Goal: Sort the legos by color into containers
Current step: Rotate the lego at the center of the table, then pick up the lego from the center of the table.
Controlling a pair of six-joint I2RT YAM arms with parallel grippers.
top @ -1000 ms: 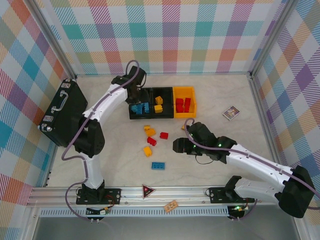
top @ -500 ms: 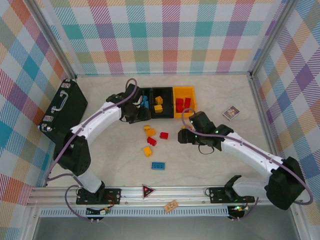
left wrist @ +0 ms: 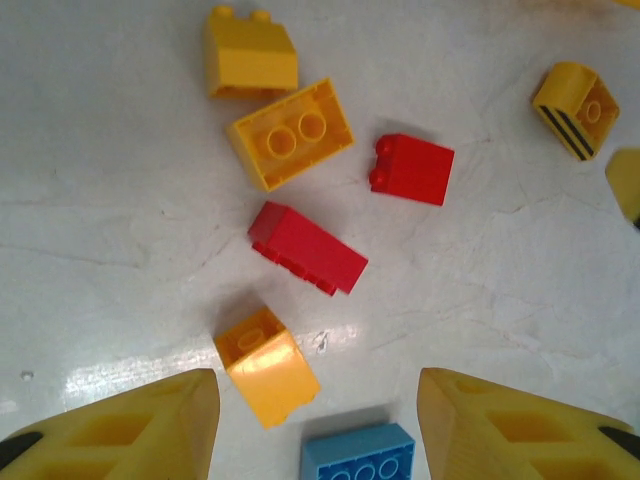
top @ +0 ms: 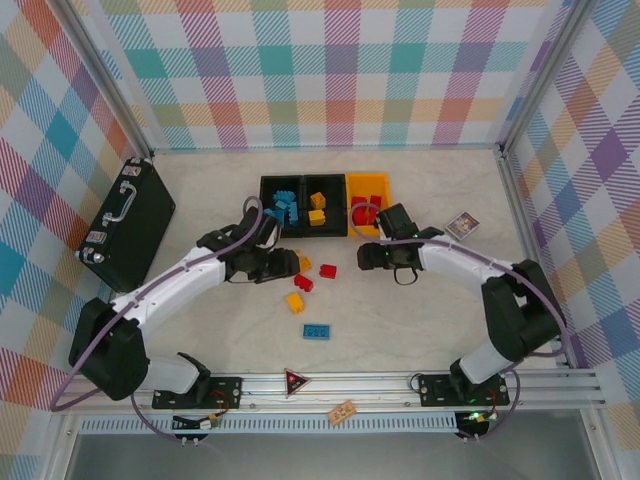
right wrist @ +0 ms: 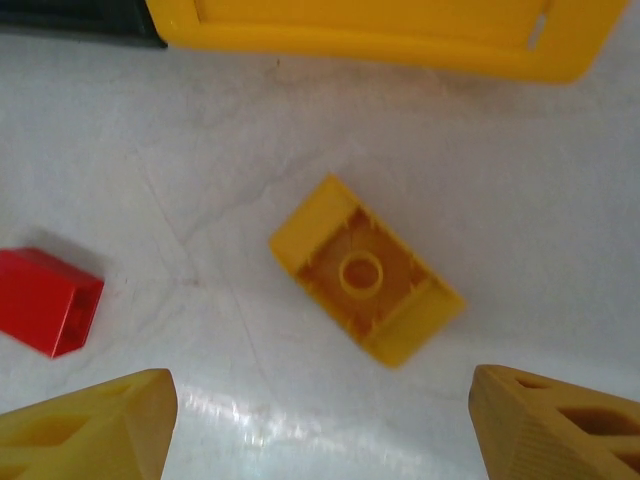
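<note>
Three joined bins stand at the back: a black bin with blue legos, a black bin with yellow ones, and a yellow-orange bin with red ones. Loose on the table lie yellow bricks, red bricks and a blue brick. My left gripper hangs open above this cluster, holding nothing. My right gripper is open over an upside-down yellow brick, just in front of the yellow-orange bin.
A large black case with a silver handle lies at the left. A small printed card sits at the right. A tan wooden block and a red triangle rest on the front rail.
My left gripper has come from over the blue bin down to the loose bricks. My right gripper has moved back toward the yellow-orange bin.
</note>
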